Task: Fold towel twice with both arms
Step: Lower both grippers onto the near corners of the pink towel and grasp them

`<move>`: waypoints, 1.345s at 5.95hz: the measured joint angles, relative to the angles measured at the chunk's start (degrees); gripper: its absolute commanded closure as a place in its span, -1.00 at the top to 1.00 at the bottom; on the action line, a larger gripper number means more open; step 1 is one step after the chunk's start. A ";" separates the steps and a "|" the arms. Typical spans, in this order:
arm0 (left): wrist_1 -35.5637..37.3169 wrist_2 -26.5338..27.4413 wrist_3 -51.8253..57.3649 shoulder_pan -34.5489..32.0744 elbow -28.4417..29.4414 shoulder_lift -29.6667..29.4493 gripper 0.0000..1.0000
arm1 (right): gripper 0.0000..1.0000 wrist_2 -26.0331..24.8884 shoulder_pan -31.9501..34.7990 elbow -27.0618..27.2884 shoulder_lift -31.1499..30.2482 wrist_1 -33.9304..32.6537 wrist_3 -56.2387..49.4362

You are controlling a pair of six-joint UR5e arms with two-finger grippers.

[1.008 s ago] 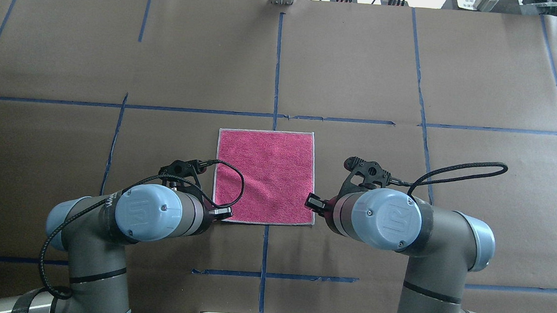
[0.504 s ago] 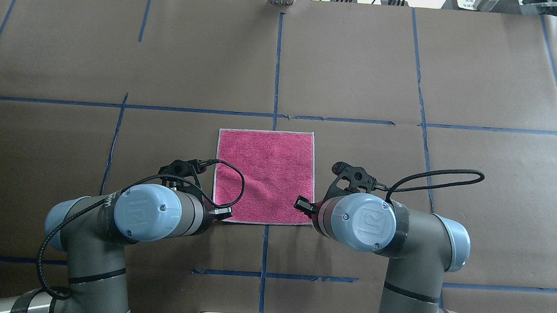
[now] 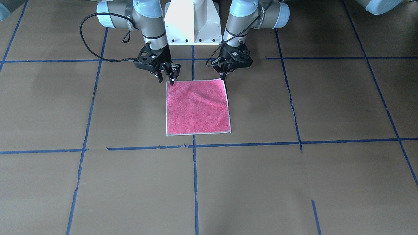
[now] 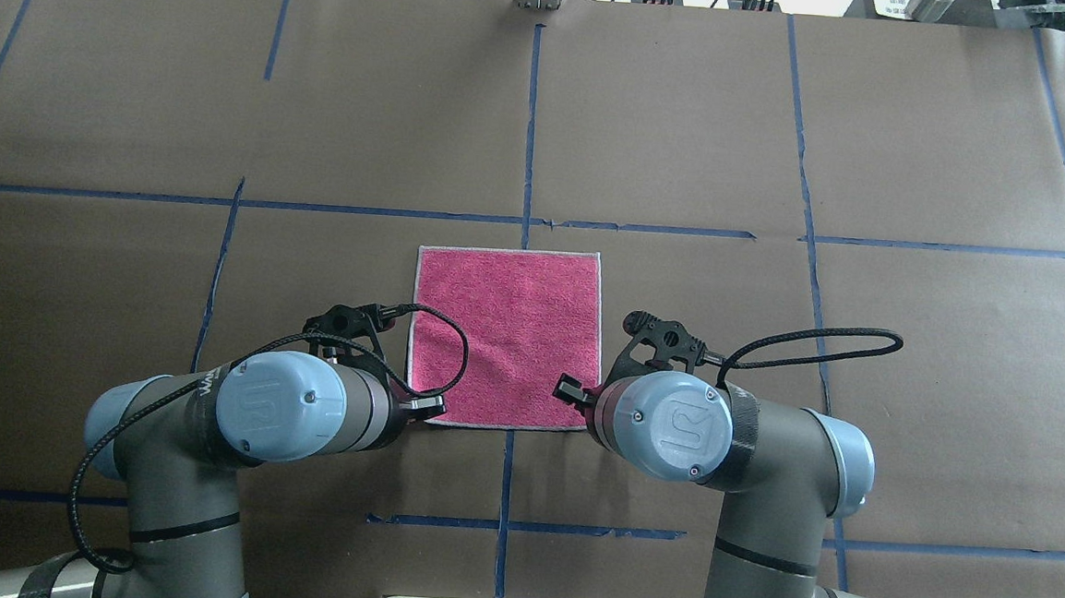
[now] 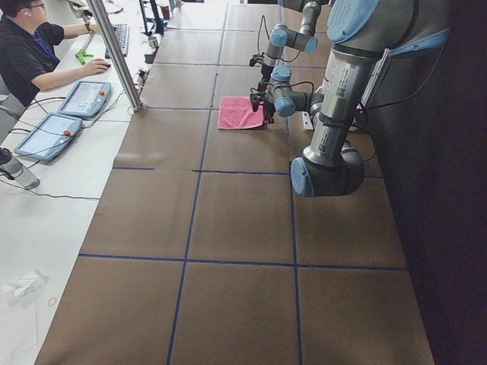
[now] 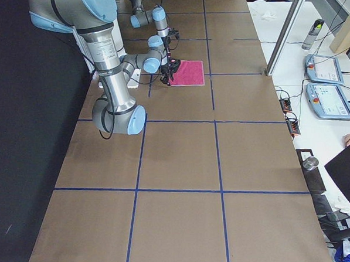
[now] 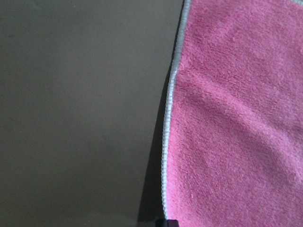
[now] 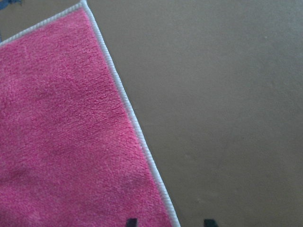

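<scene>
Towel: the small square terry towel (image 4: 507,334), bright pink face up with a pale stitched edge, lies flat and unfolded on the brown paper-covered table (image 4: 690,142). It sits close to the robot-side edge, about midway between the table's two ends, and lies across the central blue tape line (image 4: 531,132).

Left gripper: the black two-finger left gripper (image 3: 223,77) is at the towel's robot-side left corner. Its fingers look drawn together, and the wrist view shows the hem there raised over a shadow. It seems to be pinching that corner.

Right gripper: the black two-finger right gripper (image 3: 166,78) is at the robot-side right corner with its fingers apart. In its wrist view the pale hem runs down between the two fingertips, so nothing is gripped yet.

Key relation: the towel's robot-side edge runs from one gripper to the other, and the rest of the cloth stretches away from both toward the table's far edge. Each arm is nearest its own corner.

Step judged: the first fold has not begun. The right gripper probably needs to close on its corner first. After that, both arms can carry the near edge over to the far one.
</scene>
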 measured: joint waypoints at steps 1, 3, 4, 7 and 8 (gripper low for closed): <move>0.00 0.01 0.00 0.00 -0.09 0.00 -1.00 | 0.07 -0.45 -0.51 -0.56 0.18 0.03 0.23; 0.00 -0.04 0.00 0.00 -0.26 0.00 -1.00 | 0.01 -0.80 -1.03 -1.41 0.43 -0.02 1.12; 0.00 -0.04 0.00 0.00 -0.32 0.00 -1.00 | -0.31 -0.97 -1.14 -1.65 0.49 -0.01 1.31; 0.00 0.02 0.00 0.00 -0.38 0.00 -1.00 | -1.00 -2.75 -1.48 -1.74 0.95 0.19 4.67; 0.00 0.04 0.00 0.00 -0.38 0.00 -1.00 | -1.00 -3.04 -1.51 -1.66 0.96 0.24 5.04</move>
